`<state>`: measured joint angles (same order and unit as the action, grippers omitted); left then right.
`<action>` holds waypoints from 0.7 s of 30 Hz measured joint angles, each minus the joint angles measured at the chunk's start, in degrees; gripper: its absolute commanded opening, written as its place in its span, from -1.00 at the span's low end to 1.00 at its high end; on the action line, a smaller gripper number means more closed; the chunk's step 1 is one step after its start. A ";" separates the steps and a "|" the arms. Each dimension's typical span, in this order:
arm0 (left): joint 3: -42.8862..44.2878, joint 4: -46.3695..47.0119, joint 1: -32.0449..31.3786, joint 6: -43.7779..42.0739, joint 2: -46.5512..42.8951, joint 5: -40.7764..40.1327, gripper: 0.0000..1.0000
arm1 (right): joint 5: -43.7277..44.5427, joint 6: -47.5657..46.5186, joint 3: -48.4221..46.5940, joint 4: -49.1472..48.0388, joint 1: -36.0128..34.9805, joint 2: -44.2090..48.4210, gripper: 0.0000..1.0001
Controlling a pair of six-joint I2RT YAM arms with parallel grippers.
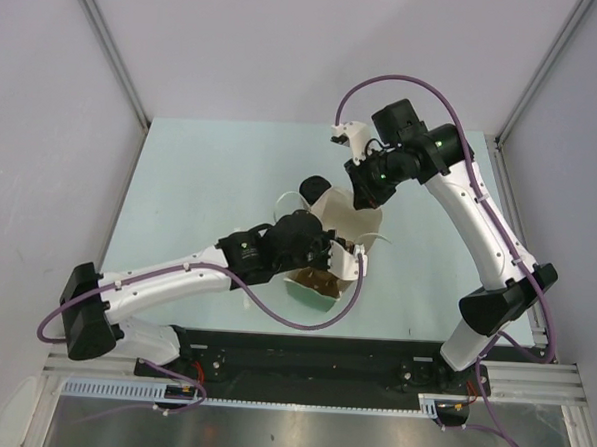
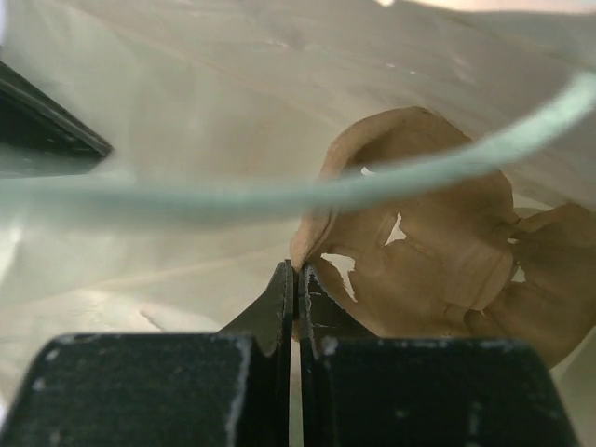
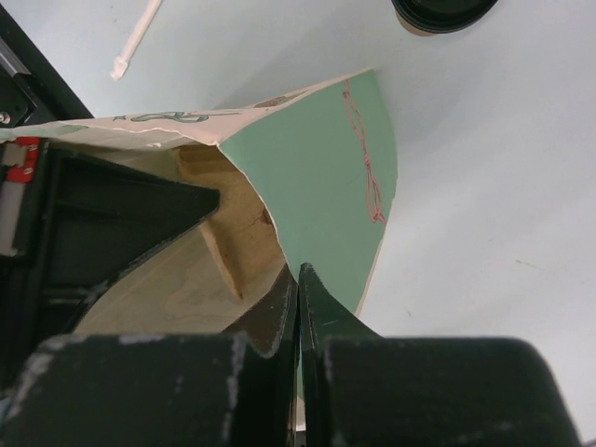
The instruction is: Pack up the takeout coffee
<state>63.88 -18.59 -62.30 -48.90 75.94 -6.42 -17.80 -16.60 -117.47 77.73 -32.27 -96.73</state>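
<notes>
We have the carrier (image 2: 438,242) inside the bag (image 3: 326,177), left gripper (image 2: 296,279) pinching its rim, right gripper (image 3: 298,279) clamped on the bag wall; the takeout coffee (image 3: 442,11) sits outside, unpacked.

I'm looking down on a pale mint tabletop (image 1: 201,168) under soft, even light. Plain grey-white panels close it in: back wall (image 1: 318,44), left wall (image 1: 41,170), right wall (image 1: 584,218). Aluminium posts (image 1: 107,48) stand at the far corners. Nearest me there's a black mounting rail (image 1: 302,349), then a brushed metal sheet (image 1: 297,436).
</notes>
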 measured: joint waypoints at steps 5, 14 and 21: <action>0.31 -0.92 1.42 1.95 1.38 0.20 -1.00 | -1.07 -0.22 0.00 0.04 -0.02 0.00 -1.00; 4.90 -4.13 3.67 4.24 5.55 1.03 -0.75 | -2.21 -1.07 0.00 0.02 0.00 -0.02 -1.00; 7.56 -5.84 4.20 5.57 6.36 1.27 -0.15 | -2.91 -1.66 0.00 0.02 0.00 -0.02 -1.00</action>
<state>71.44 -24.43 -58.11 -43.33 82.30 -5.15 -20.71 -18.26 -117.47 77.76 -32.27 -96.75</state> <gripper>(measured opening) 0.336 0.009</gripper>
